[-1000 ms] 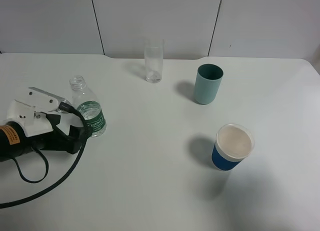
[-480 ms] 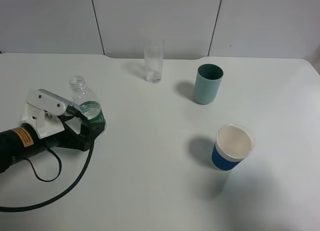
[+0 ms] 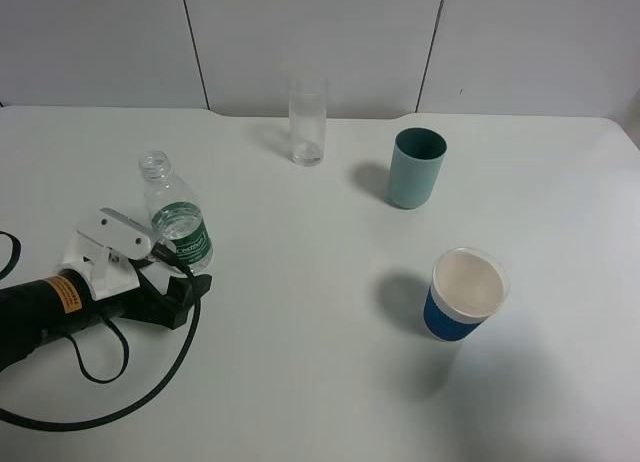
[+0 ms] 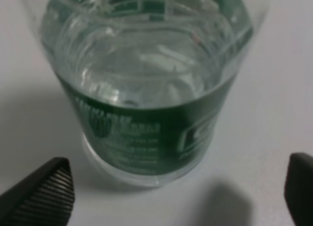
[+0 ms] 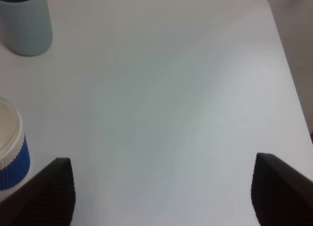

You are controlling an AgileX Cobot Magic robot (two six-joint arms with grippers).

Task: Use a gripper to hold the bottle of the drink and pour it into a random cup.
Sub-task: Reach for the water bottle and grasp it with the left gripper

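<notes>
The bottle of the drink (image 3: 178, 227) is seen standing upright and uncapped on the white tabletop (image 3: 300, 362) at the left of the exterior view, with a green label round its lower half and clear liquid visible inside. The left gripper (image 3: 175, 272) is held low over the tabletop in the lower left of the frame, its white body and thick black arm, marked by an orange label (image 3: 67, 294), angled up towards the bottle's base. Its jaws are spread wide: in the left wrist view the two dark ribbed fingertips (image 4: 41, 194) are shown on either side of the bottle's base, with bare tabletop between each tip and the plastic, so the bottle is not gripped. A black cable (image 3: 150, 387) is looped from the arm across the lower left corner. The cup (image 3: 307, 122), a tall clear glass, is placed upright at the upper middle of the frame, near the tabletop's far edge and well apart from the bottle. A teal cup (image 3: 415, 169) is set to the right of the glass, and a blue-sleeved white paper cup (image 3: 465, 294) is found lower down, right of centre. The right gripper (image 5: 164, 192) is shown only by its own wrist camera, where its jaws are held wide apart over bare tabletop; the teal cup and the paper cup are caught at the edge of that view
</notes>
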